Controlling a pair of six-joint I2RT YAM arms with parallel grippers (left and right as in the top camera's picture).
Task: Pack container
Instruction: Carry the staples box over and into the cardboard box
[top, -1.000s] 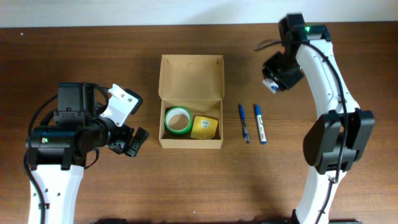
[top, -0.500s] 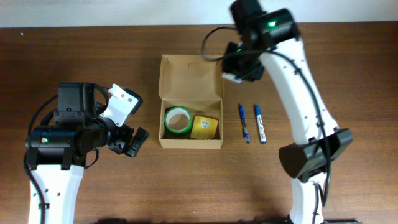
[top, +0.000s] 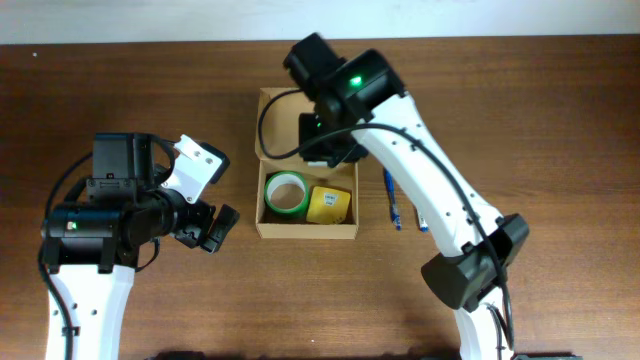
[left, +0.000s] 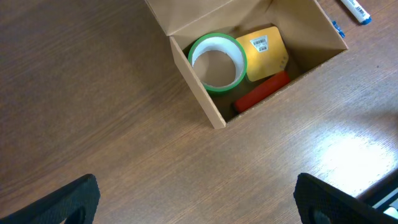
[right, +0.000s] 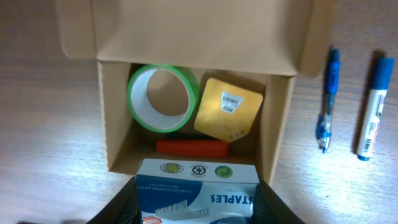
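Dark brown wood-grain table (top: 120, 90) fills the scene. Nearest the robot's side, to the left of the container (top: 305, 232), the left gripper (top: 220, 230) hangs over bare wood with its jaws spread wide and nothing between them.

The container sits at the middle of the table, its flap lid folded back on the far side so the compartment lies open. Against the container's near wall lies a slim red item (right: 191, 147); no writing shows on it. Behind that, a green-edged tape roll (right: 135, 96) with a white inner face lies flat in the container's left half. Beside the roll in the right half is a small yellow box (right: 217, 121) with a white barcode label (right: 231, 101) whose digits are too small to read.

Above the container the right gripper (right: 196, 202) pinches a white and blue carton (right: 198, 177) by its sides. The carton reads "STAPLES", upside down in the right wrist view, beside three small round emblems.

Just right of the container, apart from it, lie a blue pen (right: 328, 99) and then a blue-capped white marker (right: 373, 106), roughly parallel. The marker's blue print cannot be made out. Farthest off, beyond the container's lid, a pale wall (top: 150, 20) borders the table's edge.
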